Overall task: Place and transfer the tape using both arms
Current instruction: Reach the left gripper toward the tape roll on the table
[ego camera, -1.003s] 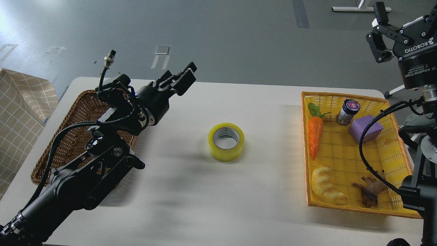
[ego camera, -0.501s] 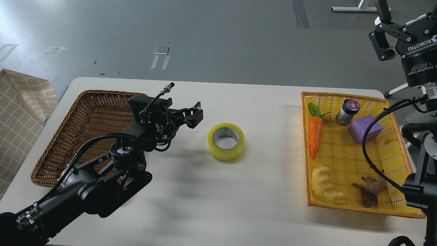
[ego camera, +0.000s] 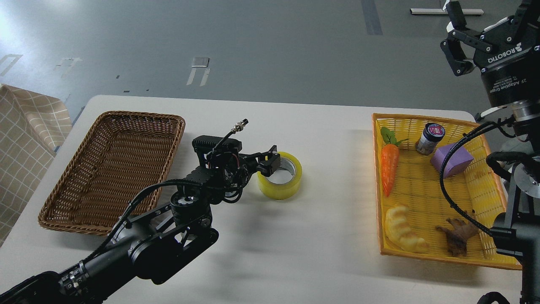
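Observation:
The tape (ego camera: pixel 286 186), a yellow roll with a grey-white core, lies flat at the middle of the white table (ego camera: pixel 295 253). My left gripper (ego camera: pixel 268 164) is low at the roll's left rim. Its jaws look open, with one finger over the core hole; it holds nothing. My right gripper (ego camera: pixel 485 14) is raised high at the top right, above the yellow basket, open and empty. Its far finger is partly cut off by the view's edge.
An empty brown wicker basket (ego camera: pixel 112 169) stands at the left. A yellow basket (ego camera: pixel 489 190) at the right holds a toy carrot (ego camera: pixel 389 166), a small jar (ego camera: pixel 429 138), a purple block (ego camera: pixel 453 160), a croissant toy (ego camera: pixel 403 230) and a brown piece (ego camera: pixel 457 236).
My left arm has swung down and to the right, from above the wicker basket to the tape's left rim. My right gripper shifted slightly left. The tape has not moved.

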`<state>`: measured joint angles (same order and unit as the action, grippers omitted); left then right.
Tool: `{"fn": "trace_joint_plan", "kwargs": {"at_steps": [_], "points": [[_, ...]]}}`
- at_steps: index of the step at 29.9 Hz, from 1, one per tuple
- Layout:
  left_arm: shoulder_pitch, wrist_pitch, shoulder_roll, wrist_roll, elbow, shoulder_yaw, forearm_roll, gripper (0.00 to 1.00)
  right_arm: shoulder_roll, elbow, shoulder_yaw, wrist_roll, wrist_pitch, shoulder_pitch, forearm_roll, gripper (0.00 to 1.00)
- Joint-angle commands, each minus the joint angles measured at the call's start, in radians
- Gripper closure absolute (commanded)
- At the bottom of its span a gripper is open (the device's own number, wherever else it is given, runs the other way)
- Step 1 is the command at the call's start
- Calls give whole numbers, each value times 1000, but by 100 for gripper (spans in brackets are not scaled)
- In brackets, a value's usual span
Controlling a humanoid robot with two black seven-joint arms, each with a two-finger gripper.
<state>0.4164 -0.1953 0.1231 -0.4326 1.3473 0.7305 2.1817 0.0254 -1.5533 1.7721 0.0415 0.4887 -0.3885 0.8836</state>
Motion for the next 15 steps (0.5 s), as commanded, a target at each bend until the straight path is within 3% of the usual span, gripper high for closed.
{"fn": "trace_joint_plan", "kwargs": {"at_steps": [1, 15], "points": [[7, 1, -6, 2, -36, 0, 0, 2, 5, 2, 1, 0, 0, 5, 0, 0], [44, 2, -8, 0, -106, 0, 0, 2, 5, 27, 1, -2, 0, 5, 0, 0]]}}
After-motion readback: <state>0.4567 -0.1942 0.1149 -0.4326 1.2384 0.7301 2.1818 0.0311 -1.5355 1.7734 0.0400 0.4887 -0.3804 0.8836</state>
